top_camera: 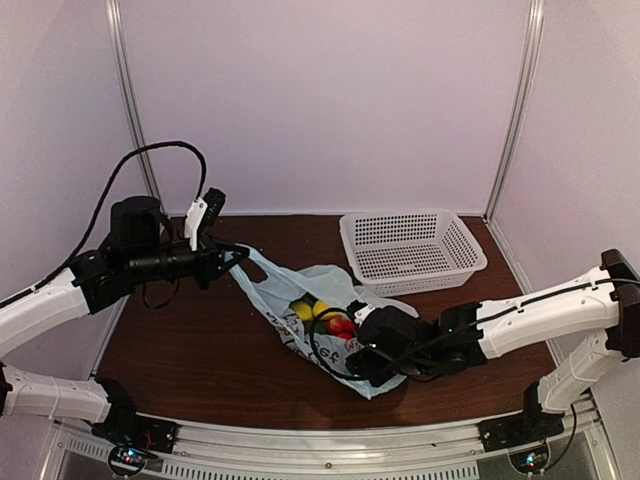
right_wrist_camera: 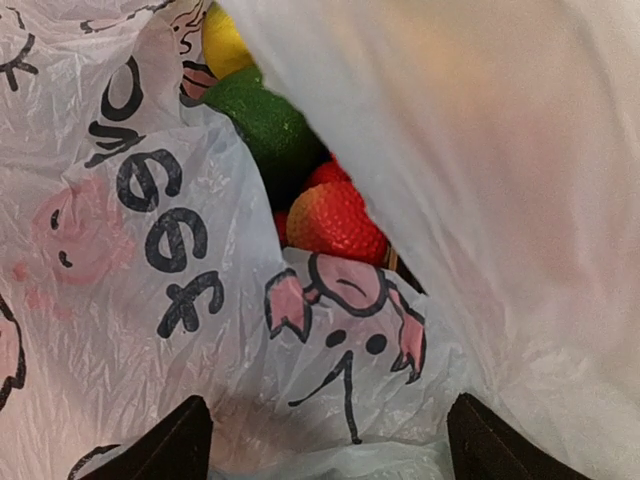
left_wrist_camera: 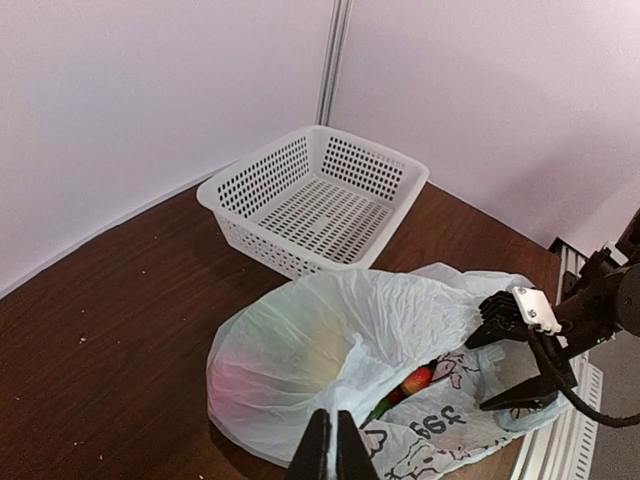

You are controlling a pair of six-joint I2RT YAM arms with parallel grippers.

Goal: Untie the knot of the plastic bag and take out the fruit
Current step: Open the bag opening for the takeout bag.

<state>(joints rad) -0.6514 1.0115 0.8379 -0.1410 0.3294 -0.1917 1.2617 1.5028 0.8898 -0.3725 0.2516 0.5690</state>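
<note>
The plastic bag (top_camera: 280, 290) lies on its side near the middle of the dark wooden table (top_camera: 190, 350), between the two arms, its printed side with black lettering and pink cartoon pigs facing the near edge. Its mouth gapes, and inside we see the fruit (right_wrist_camera: 335, 220): a red-orange piece in front, a green one (right_wrist_camera: 265, 120) behind it, and a yellow one (right_wrist_camera: 225, 45) farther back. From above, the yellow and red pieces show through the opening at the bag's middle. We cannot make out the knot in any view.

One thin stretch of the bag runs up and to the left, off the table, to the left gripper (top_camera: 238, 256). Its jaws are pressed fully together and pinch that pale blue strip, holding it taut. In the left wrist view the two closed fingers (left_wrist_camera: 327, 450) meet just over the bag's near fold.

The right gripper (top_camera: 355, 350) sits at the opposite, near-right end of the bag, low over the printed plastic. Its jaws stand wide apart, one finger (right_wrist_camera: 190, 440) on each side of the pig drawing, and grip nothing; whether the tips touch the film we cannot tell.

Beyond the bag, just beside its far-right end, stands a white perforated basket (top_camera: 400, 272), upright, close to the back wall.
</note>
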